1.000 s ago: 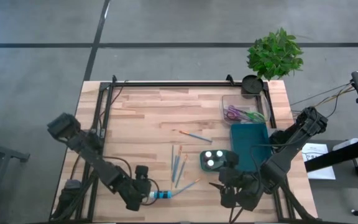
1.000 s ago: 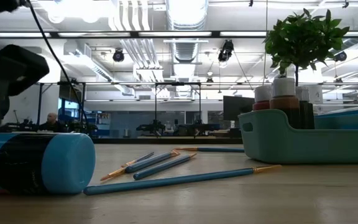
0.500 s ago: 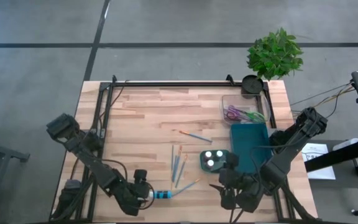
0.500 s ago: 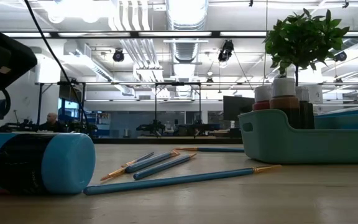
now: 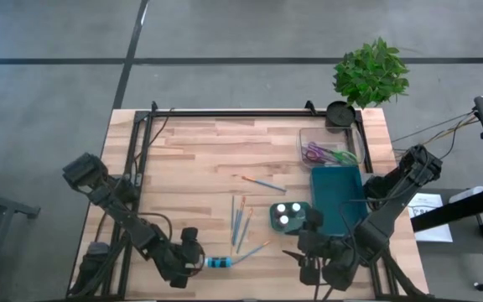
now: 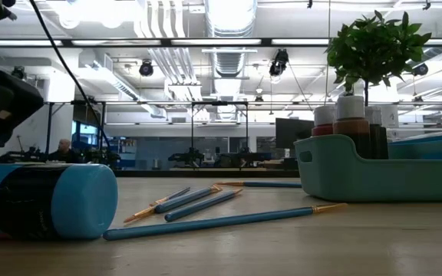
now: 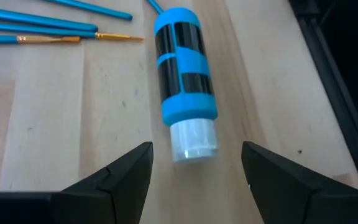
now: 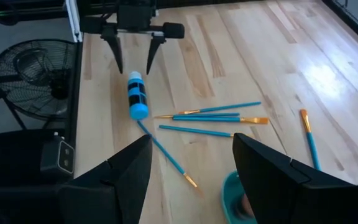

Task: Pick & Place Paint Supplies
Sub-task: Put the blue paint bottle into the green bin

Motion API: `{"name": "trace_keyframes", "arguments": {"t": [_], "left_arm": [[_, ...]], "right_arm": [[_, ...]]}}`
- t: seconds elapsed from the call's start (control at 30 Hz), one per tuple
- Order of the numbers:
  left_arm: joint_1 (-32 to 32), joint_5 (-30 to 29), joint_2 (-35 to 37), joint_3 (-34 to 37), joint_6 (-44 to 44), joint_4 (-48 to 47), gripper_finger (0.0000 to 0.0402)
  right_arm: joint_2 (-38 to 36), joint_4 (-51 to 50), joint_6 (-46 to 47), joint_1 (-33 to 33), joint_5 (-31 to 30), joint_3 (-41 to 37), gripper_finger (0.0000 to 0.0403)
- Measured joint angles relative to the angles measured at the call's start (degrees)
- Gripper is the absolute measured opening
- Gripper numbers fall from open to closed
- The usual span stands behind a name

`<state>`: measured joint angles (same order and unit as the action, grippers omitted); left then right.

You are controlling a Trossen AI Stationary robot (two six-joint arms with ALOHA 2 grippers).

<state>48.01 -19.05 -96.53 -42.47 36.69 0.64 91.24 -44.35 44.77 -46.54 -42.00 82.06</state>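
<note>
A pale wooden desk [image 5: 199, 151] stands on a grey concrete floor [image 5: 225, 33] crossed by dark seams. A leafy potted plant [image 5: 371, 72] sits at the desk's far corner. Beyond lies an open hall with white ceiling ducts [image 6: 163, 31], bright strip lights [image 6: 229, 11] and distant workstations [image 6: 206, 157].

Overhead looking down, table-level looking across, wrists close, all sharing blue paint tube [image 5: 216, 263]

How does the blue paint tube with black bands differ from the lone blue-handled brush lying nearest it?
The blue paint tube with black bands is short and thick; the blue-handled brush is long and thin. The tube ends in a white cap; the brush ends in an orange tip. The tube lies in front of the open left gripper; the brush lies farther off. Both lie flat on the wooden table.
</note>
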Motion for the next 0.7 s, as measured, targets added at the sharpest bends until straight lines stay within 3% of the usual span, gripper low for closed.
{"name": "trace_keyframes", "arguments": {"t": [0.3,0.57,0.7], "left_arm": [[0.0,0.0,-3.0,2.2,-0.2,8.0,0.0252],[0.0,-1.1,-5.5,1.2,-1.3,8.5,0.025],[-0.1,-2.2,-5.3,1.2,-1.6,8.3,0.0229]], "right_arm": [[0.0,0.2,-1.0,0.0,-0.2,0.0,0.0221],[0.0,0.3,-1.3,0.0,-0.2,0.0,0.0221],[0.0,0.4,-1.4,0.0,-0.2,0.0,0.0221]]}}
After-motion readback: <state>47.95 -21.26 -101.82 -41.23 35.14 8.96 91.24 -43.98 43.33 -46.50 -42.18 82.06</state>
